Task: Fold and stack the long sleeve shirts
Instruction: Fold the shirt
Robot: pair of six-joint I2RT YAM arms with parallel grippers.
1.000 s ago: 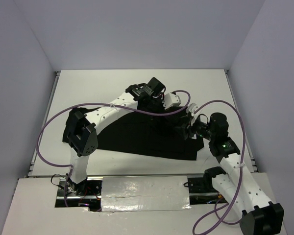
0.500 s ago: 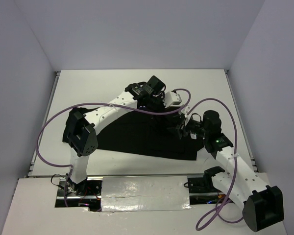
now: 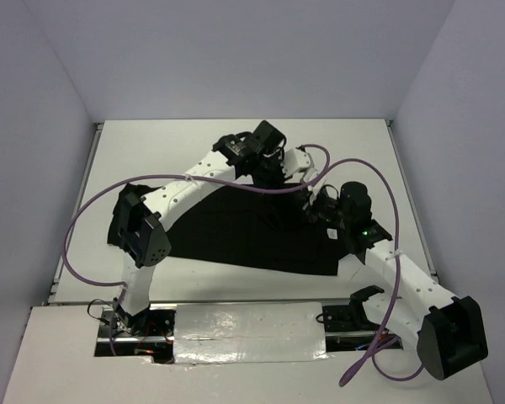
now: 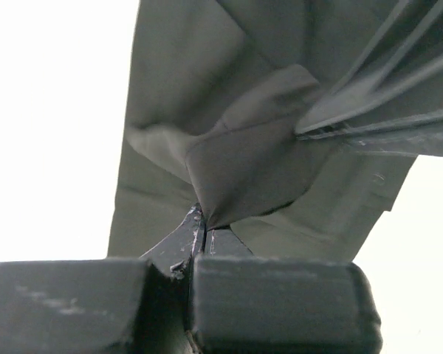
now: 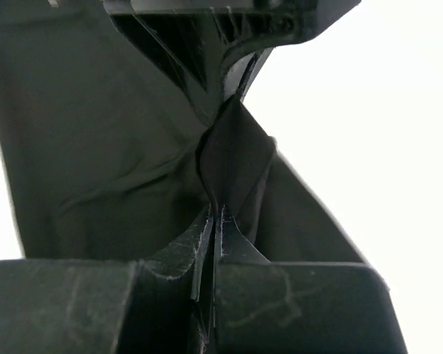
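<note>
The long sleeve shirt (image 3: 227, 227) is a black cloth spread flat across the white table (image 3: 168, 143), with a small white tag (image 3: 329, 234) near its right edge. My left gripper (image 3: 305, 187) reaches over its far right corner and is shut on a raised pinch of the fabric (image 4: 236, 169) at its fingertips (image 4: 203, 221). My right gripper (image 3: 314, 210) faces it from the near right, shut on the same ridge of cloth (image 5: 232, 155), held at the right gripper's tips (image 5: 220, 215). The two grippers stand a short fold of cloth apart. The left gripper's fingers (image 5: 221, 51) show straight ahead in the right wrist view.
Grey walls close the table in on the left, back and right. Purple cables (image 3: 93, 210) loop from both arms over the shirt and the table. The arm bases and a foil-covered strip (image 3: 244, 324) line the near edge.
My right gripper has moved up and left to the left gripper and shut on the lifted cloth. The left gripper has kept its grip and shifted slightly toward the back.
</note>
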